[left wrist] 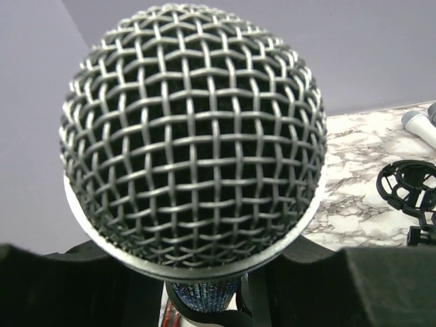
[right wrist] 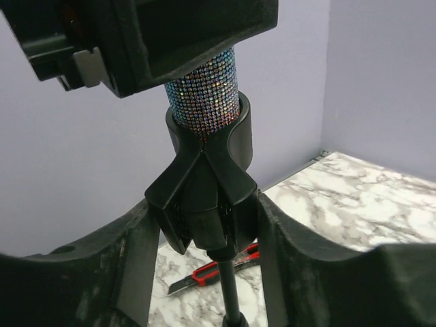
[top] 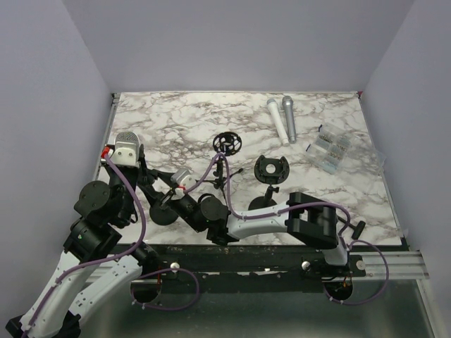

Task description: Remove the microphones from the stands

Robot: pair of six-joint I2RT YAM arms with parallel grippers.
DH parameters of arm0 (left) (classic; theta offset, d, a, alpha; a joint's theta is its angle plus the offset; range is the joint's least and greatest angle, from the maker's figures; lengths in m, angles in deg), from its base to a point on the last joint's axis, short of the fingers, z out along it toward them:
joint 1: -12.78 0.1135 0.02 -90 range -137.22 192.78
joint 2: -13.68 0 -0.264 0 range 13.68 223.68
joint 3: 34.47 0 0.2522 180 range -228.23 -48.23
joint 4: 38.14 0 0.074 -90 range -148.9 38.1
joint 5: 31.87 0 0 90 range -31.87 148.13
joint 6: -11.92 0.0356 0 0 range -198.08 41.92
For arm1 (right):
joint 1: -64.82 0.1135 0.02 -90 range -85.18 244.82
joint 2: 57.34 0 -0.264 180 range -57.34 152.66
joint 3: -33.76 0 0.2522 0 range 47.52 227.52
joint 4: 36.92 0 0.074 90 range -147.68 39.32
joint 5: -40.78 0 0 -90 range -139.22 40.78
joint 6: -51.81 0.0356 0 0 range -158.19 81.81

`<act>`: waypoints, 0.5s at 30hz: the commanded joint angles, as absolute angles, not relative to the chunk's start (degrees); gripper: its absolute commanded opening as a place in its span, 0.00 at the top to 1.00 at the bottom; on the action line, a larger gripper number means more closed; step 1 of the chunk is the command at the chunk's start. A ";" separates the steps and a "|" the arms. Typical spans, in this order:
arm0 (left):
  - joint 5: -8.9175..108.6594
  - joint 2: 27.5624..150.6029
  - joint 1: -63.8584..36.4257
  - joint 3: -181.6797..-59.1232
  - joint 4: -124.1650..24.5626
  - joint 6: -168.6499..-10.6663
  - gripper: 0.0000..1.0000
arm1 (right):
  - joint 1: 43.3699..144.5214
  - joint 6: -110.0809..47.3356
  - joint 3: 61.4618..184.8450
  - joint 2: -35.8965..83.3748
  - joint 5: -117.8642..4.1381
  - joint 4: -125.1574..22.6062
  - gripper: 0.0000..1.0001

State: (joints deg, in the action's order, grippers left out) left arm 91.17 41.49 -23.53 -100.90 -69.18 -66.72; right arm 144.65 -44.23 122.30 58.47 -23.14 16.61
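Observation:
The microphone has a silver mesh head and a glittery blue body. It sits upright in the black clip of the stand, whose round base rests at the near left of the table. My left gripper is shut on the microphone body just under the head; it shows in the top view. My right gripper is closing on the stand's clip, one finger on each side of it, reaching in from the right.
A red box cutter lies on the marble behind the stand. Two loose microphones lie at the back right. Two black shock mounts, a second stand base and a clear packet lie mid-table and to the right.

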 commanded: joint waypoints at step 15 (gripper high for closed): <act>93.78 41.50 -23.25 -105.02 -71.48 -69.55 1.00 | 145.00 -50.01 122.71 60.61 -20.65 18.55 0.99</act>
